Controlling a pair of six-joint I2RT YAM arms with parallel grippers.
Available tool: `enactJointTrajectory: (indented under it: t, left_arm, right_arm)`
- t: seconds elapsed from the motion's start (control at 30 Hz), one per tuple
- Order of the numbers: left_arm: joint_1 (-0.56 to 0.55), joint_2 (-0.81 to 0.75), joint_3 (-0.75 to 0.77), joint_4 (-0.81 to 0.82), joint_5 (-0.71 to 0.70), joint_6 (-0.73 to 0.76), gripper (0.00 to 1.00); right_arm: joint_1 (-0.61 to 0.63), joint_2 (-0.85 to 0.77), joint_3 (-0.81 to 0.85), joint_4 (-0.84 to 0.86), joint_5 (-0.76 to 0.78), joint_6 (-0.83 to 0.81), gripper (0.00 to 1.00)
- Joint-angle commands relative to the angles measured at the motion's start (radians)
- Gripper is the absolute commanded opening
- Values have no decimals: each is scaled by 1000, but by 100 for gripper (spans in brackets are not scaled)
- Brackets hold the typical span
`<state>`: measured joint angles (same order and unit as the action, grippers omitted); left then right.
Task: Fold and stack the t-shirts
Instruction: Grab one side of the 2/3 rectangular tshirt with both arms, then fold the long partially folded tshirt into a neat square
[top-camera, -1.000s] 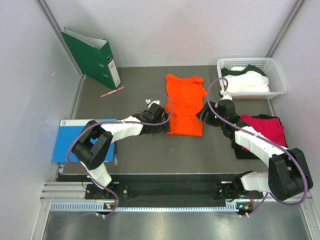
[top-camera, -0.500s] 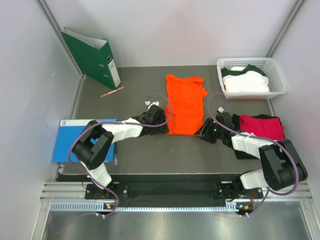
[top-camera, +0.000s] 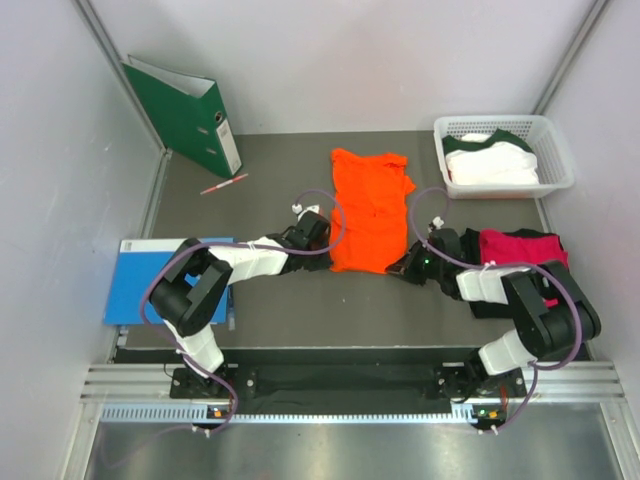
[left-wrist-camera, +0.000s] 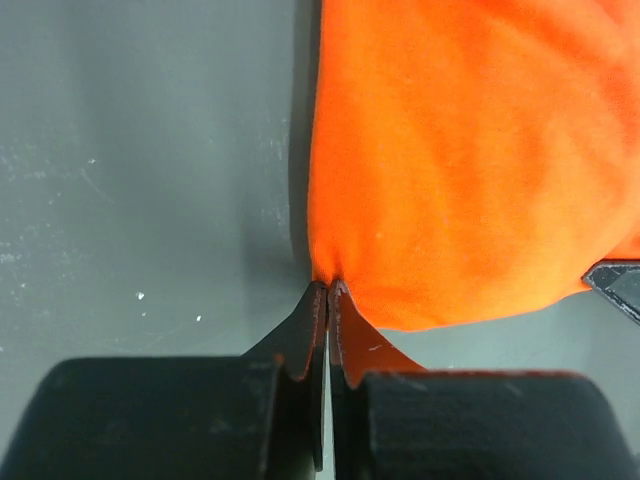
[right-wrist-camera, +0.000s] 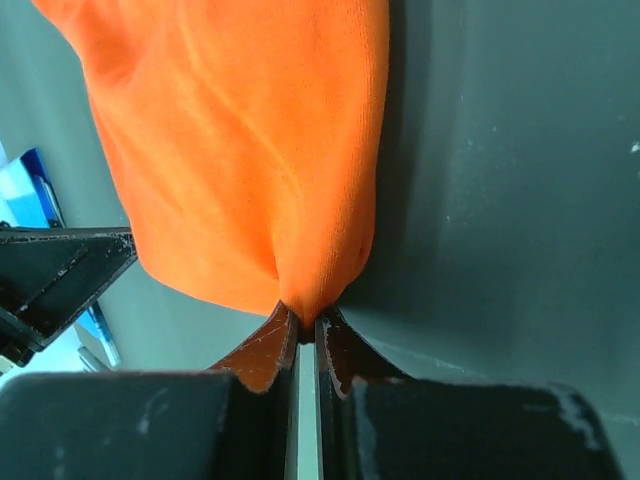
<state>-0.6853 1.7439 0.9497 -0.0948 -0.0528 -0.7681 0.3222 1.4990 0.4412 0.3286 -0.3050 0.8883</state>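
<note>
We see the orange t-shirt (top-camera: 370, 205) lying flat in the middle of the gray table (top-camera: 280, 300). Its near end sits between our two arms. Our left gripper (left-wrist-camera: 328, 290) is squeezed tight on the near left corner of the orange t-shirt. The cloth puckers a little right at the tips. Our right gripper (right-wrist-camera: 303, 322) is squeezed tight on the near right corner, and the cloth bunches into a small fold there. Both grippers are low, down by the table.

To the right of the orange t-shirt, the pink t-shirt (top-camera: 525, 250) lies on top of the black t-shirt (top-camera: 485, 303). The white t-shirt (top-camera: 495, 168) and a dark green one sit in the white basket (top-camera: 556, 150) at the far right corner.

A green ring binder (top-camera: 185, 115) leans at the far left. A pink pen (top-camera: 223, 184) lies just in front of it. A blue folder (top-camera: 135, 280) lies flat at the left edge, beside our left arm.
</note>
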Motion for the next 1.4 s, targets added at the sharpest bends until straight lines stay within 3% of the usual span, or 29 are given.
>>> enactJointTrajectory:
  t: [0.0, 0.27, 0.6, 0.8, 0.93, 1.37]
  left_arm:
    - [0, 8, -22, 4, -10, 0, 0]
    - [-19, -110, -92, -46, 11, 4, 0]
    - [-106, -227, -97, -170, -8, 7, 0]
    - [-105, -181, 72, -269, -93, 82, 0]
    - [-96, -141, 200, -298, -116, 118, 0]
    - [15, 74, 564, -385, -93, 240, 0]
  right_arm:
    - [5, -43, -16, -88, 76, -66, 0]
    - [17, -189, -6, -291, 99, -163, 0]
    - [83, -310, -70, -324, 72, -210, 0]
    - [84, -367, 22, -407, 105, -267, 0]
    - [83, -350, 184, -479, 153, -333, 0]
    - [64, -67, 596, -530, 277, -502, 0]
